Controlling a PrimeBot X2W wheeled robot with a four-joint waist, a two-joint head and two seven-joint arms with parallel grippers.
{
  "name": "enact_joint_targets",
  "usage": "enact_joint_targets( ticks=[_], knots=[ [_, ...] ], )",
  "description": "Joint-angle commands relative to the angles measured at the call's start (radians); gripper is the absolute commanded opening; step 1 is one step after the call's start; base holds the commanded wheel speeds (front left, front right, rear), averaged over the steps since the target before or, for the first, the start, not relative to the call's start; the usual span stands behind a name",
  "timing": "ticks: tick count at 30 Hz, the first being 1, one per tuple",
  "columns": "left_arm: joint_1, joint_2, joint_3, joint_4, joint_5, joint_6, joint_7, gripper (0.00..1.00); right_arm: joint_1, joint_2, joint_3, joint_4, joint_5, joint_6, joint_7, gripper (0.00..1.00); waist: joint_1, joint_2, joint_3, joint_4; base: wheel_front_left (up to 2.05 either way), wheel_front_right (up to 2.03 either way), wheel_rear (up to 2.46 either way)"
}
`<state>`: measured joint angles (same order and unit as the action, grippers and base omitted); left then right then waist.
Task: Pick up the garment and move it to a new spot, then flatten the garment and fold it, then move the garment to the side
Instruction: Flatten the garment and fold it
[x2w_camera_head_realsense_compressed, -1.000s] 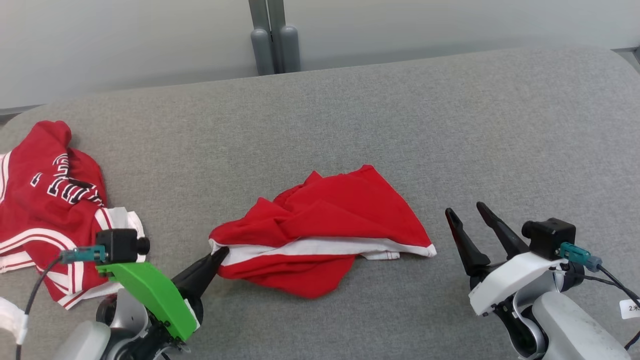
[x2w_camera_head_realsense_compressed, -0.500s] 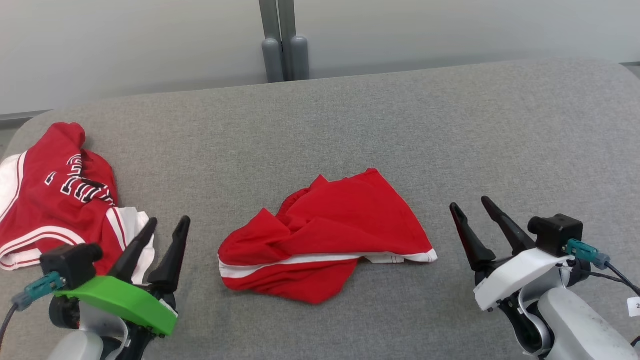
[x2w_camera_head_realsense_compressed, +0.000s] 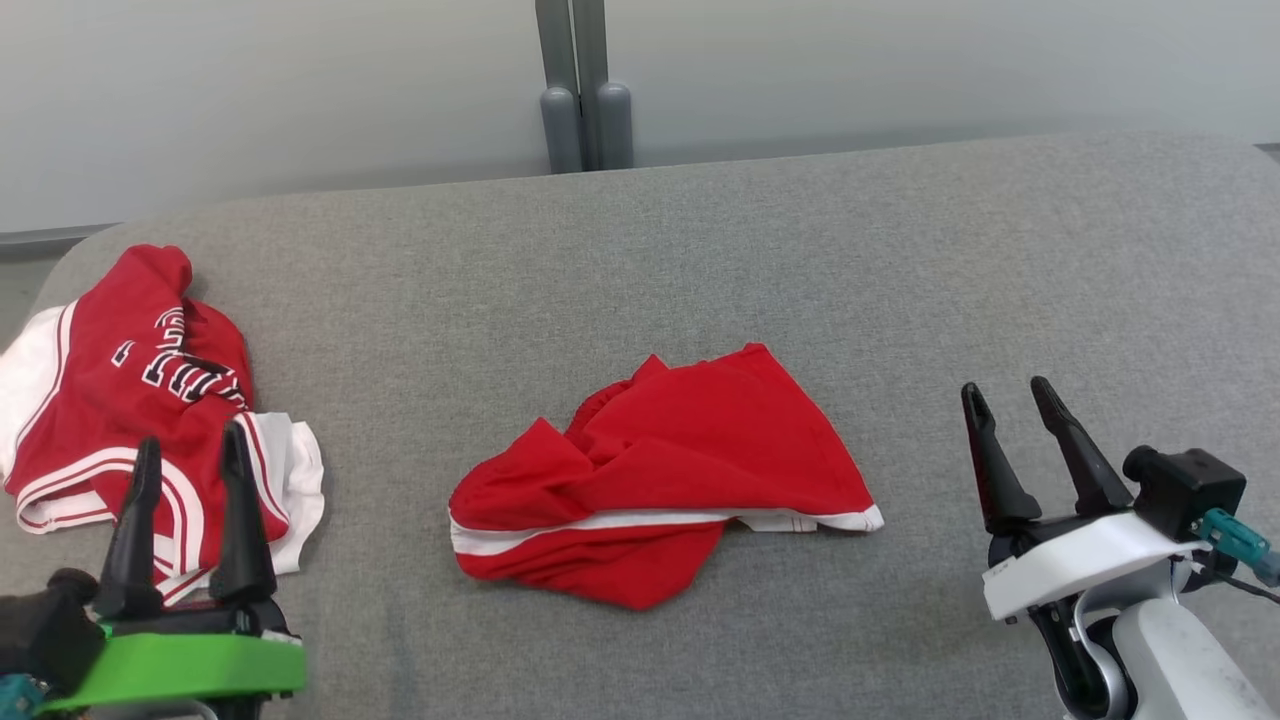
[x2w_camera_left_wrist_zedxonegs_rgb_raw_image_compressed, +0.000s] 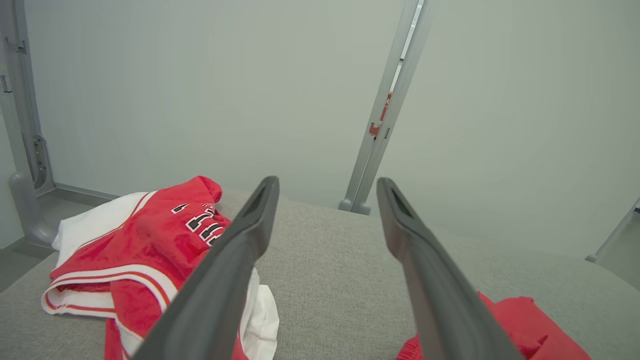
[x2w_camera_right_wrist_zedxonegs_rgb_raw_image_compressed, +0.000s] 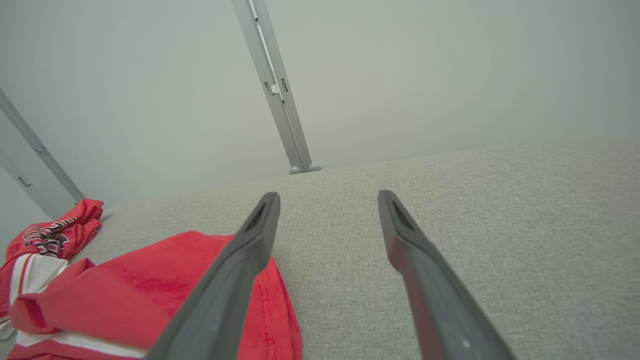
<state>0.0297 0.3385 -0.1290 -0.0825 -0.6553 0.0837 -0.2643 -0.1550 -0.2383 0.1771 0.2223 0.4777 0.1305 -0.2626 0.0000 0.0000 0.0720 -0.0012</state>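
At the 9 o'clock end of the grey cloth-covered bench (x2w_camera_head_realsense_compressed: 700, 260) lies a crumpled red-and-white jersey (x2w_camera_head_realsense_compressed: 110, 400) with black-and-white lettering, its white hem spilling toward 3 o'clock. At 7 o'clock in the head view, the left claw (x2w_camera_head_realsense_compressed: 192, 438) on its green mount (x2w_camera_head_realsense_compressed: 180, 665) overlaps the jersey's near part. Its two dark fingers (x2w_camera_head_realsense_compressed: 243, 530) are spread apart, point to 12 o'clock and grip nothing. Its wrist view shows the jersey at 9 o'clock of the fingers and a corner of red cloth at 5 o'clock. The red garment (x2w_camera_head_realsense_compressed: 680, 460) rests bunched in the middle of the bench, well apart from both claws. A white stripe runs along its near side from 9 to 3 o'clock, with a fold of red below the stripe at 6 o'clock. Past the bench's far edge, at 12 o'clock, a grey post (x2w_camera_head_realsense_compressed: 585, 90) stands against the pale wall (x2w_camera_head_realsense_compressed: 900, 60). At 4 o'clock of the garment, the right claw (x2w_camera_head_realsense_compressed: 1005, 389) on its white mount (x2w_camera_head_realsense_compressed: 1080, 560) is spread wide with nothing between its fingers, which tilt slightly toward 11 o'clock. In its wrist view the garment lies at 8 o'clock, partly behind one finger.
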Motion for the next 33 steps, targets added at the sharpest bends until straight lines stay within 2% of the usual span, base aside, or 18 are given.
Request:
enact_joint_targets(
  ticks=[1,7,13,22,33],
  knots=[
    [0.042,-0.019,0.012,0.003,0.048,-0.007,0.001,1.00,0.024,0.011,-0.010,-0.015,-0.014,0.000,-0.003,1.00,0.0000,0.0000,-0.007,0.004,0.00,0.00,0.00],
    [0.088,-0.125,0.049,0.023,0.175,-0.050,0.000,1.00,0.086,0.033,-0.016,-0.021,-0.030,0.000,-0.003,1.00,0.0000,0.0000,-0.032,0.007,0.00,0.00,0.00],
    [0.095,-0.183,0.097,0.046,0.239,-0.099,0.000,1.00,0.071,0.023,0.007,-0.015,-0.021,0.000,-0.003,1.00,0.0000,0.0000,-0.036,0.006,0.00,0.00,0.00],
    [0.095,-0.223,0.146,0.062,0.293,-0.146,0.000,1.00,0.068,0.018,0.013,-0.012,-0.017,0.000,-0.003,1.00,0.0000,0.0000,-0.036,0.011,0.00,0.00,0.00],
    [0.089,-0.251,0.169,0.080,0.327,-0.175,0.000,1.00,0.060,0.012,0.028,-0.001,-0.010,0.000,-0.003,1.00,0.0000,0.0000,-0.041,0.004,0.00,0.00,0.00]
  ],
)
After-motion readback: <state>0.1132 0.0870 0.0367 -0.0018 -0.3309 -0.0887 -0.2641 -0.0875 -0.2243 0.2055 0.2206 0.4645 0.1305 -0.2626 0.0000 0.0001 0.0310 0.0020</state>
